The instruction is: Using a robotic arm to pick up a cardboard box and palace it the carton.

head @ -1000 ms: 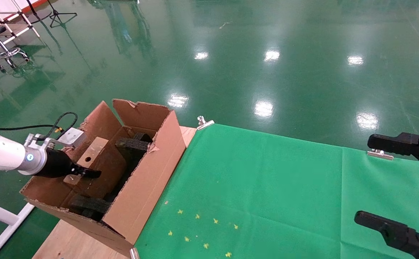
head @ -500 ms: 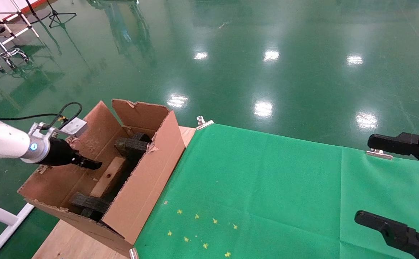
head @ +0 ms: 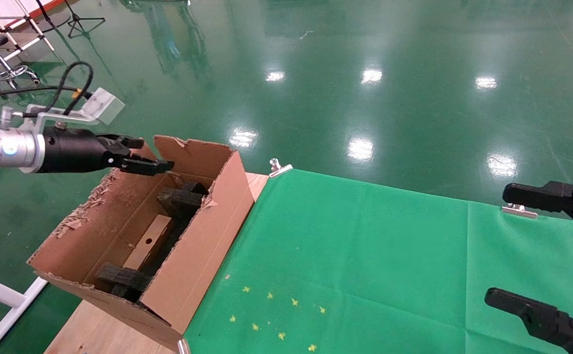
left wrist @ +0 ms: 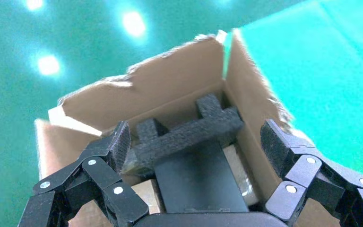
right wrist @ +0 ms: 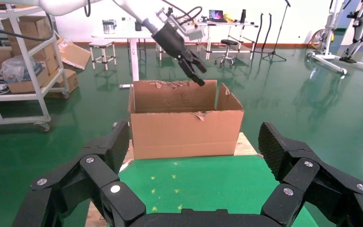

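Note:
The cardboard box (head: 147,242), small, flat and brown with a round hole, stands inside the carton (head: 202,236) between two black foam blocks (head: 180,199). The robotic arm's left gripper (head: 144,156) is open and empty. It hangs above the carton's far left corner, clear of the rim. In the left wrist view its fingers (left wrist: 119,144) spread wide over the foam block (left wrist: 189,132) and the carton's end wall (left wrist: 170,94). The right wrist view shows the carton (right wrist: 184,127) with the left gripper (right wrist: 193,71) above it. My right gripper (head: 497,245) is open and parked at the right edge.
A green cloth (head: 365,255) covers the table right of the carton, with small yellow marks (head: 276,314) near the front. Metal clips (head: 279,167) hold its far edge. Bare wood (head: 99,329) shows under the carton. A stool and stands (head: 11,73) are far left on the floor.
The left gripper let go of the cardboard box, which dropped upright into the carton between the foam blocks. The gripper then rose out of the carton towards its far end.

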Tool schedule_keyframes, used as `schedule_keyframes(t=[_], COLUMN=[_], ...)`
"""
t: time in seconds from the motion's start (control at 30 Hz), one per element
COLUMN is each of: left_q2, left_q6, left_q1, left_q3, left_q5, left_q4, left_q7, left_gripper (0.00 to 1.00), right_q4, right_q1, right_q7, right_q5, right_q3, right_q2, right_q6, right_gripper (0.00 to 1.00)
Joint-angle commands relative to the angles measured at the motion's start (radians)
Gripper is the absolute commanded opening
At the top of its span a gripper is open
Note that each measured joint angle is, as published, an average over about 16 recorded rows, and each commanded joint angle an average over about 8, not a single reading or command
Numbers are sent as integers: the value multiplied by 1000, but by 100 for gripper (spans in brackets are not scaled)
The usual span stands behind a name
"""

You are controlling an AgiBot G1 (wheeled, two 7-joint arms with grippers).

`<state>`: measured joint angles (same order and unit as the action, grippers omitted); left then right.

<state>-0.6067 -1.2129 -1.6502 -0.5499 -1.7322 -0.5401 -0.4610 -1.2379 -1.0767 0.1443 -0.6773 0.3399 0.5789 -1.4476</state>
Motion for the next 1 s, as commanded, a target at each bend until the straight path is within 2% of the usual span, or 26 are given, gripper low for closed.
schedule_keyframes(t=[0.03, 0.17, 0.4, 1.0], left_q2=[19, 25, 21, 14], left_q6=[-29, -40, -41, -118], left_q1=[9, 13, 28, 201], left_q3=[9, 4, 9, 92], left_q5=[22, 22, 40, 344], left_q4=[-70, -116, -110, -314], left_q7=[-14, -27, -12, 78], left_gripper=[100, 100, 100, 100], right_q4=[0, 0, 0, 0], right_q1=[0, 0, 0, 0], right_q7=[0, 0, 0, 0], right_q5=[0, 0, 0, 0], right_q3=[0, 0, 0, 0], right_q2=[0, 0, 0, 0], right_q6=[0, 0, 0, 0], right_gripper=[100, 100, 100, 100])
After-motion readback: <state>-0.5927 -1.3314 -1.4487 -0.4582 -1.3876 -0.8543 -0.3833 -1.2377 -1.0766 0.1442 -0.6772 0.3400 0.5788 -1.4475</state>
